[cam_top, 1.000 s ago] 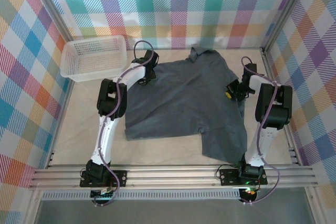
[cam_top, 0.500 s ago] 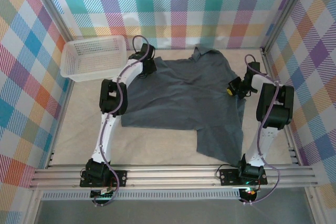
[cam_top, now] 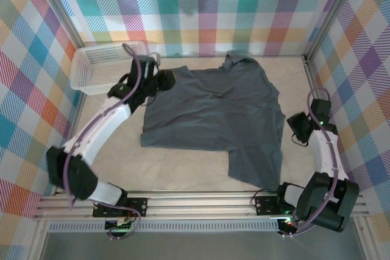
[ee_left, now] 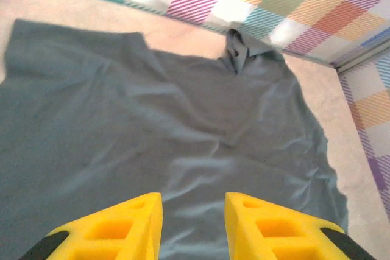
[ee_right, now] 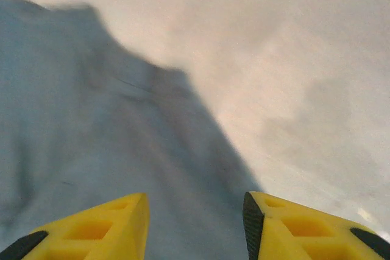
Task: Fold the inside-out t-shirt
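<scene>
Because a clean fold can be made only from a flattened garment, the inside-out t-shirt [cam_top: 213, 111] is seen spread across the middle of the table [cam_top: 183, 165]. Its collar [cam_top: 234, 60] is turned toward the right of the frame, and one uneven flap reaches down toward the lower right. The cloth is mostly smooth, though shallow wrinkles are visible in the left wrist view around the collar [ee_left: 239, 50] and across the t-shirt [ee_left: 152, 126], so some straightening may be wanted before a fold line is set. The left gripper [cam_top: 163, 80] is placed at the shirt's upper left corner, just right of the white basket [cam_top: 82, 78]. In its own view the left gripper [ee_left: 194, 223] is shown with its yellow fingers [ee_left: 131, 226] apart and nothing between them, only cloth lying below. The right gripper [cam_top: 295, 127] is placed at the right edge of the garment, at mid-height in the frame. In the blurred right wrist view the right gripper [ee_right: 195, 223] is likewise parted and empty, over the border where the t-shirt [ee_right: 79, 120] meets bare table. With a gripper on each side, both edges are judged to be within reach for a two-handed lift, and no fold is yet seen.
</scene>
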Motion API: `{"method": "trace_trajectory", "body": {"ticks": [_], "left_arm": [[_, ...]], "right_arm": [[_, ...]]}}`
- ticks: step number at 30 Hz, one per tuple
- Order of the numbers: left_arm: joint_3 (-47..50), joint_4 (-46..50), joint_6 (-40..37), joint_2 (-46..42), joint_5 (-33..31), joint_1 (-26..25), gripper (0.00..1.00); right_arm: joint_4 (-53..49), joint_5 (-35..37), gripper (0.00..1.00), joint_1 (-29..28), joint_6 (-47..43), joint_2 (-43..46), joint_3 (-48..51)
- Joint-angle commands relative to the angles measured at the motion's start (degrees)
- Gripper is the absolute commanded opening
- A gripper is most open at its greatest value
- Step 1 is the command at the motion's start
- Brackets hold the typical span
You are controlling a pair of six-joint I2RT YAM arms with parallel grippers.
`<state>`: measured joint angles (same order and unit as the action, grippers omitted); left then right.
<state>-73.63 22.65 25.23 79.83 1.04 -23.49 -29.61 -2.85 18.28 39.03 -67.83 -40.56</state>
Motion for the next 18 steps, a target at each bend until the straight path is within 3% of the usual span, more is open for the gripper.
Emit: {"method": "trace_trajectory", "body": {"ticks": [1, 3, 10, 16, 18], "left_arm": [[9.9, 3.7, -0.5, -2.2, -1.2, 0.6, 0.33], [12.9, 8.0, -0.5, -4.1, -1.7, 0.5, 0.33], [22.7, 13.9, 5.2, -7.0, -6.8, 0.5, 0.38], [25.6, 14.3, 13.2, 1.7, -8.0, 0.6, 0.35], [24.8, 18.1, 17.0, 5.4, -13.5, 0.8, 0.31]], "right_arm": [[1.5, -6.6, 0.44, 0.6, -5.9, -3.2, 1.7], [1.6, -9.9, 0.43, 0.6, -6.8, -6.2, 2.2], [0.5, -8.5, 0.39, 0.3, -8.2, -13.7, 2.3], [-2.3, -4.4, 0.32, 0.0, -6.4, -18.6, 0.1], [-5.2, -0.2, 0.27, 0.0, -3.8, -19.4, -1.6]]}}
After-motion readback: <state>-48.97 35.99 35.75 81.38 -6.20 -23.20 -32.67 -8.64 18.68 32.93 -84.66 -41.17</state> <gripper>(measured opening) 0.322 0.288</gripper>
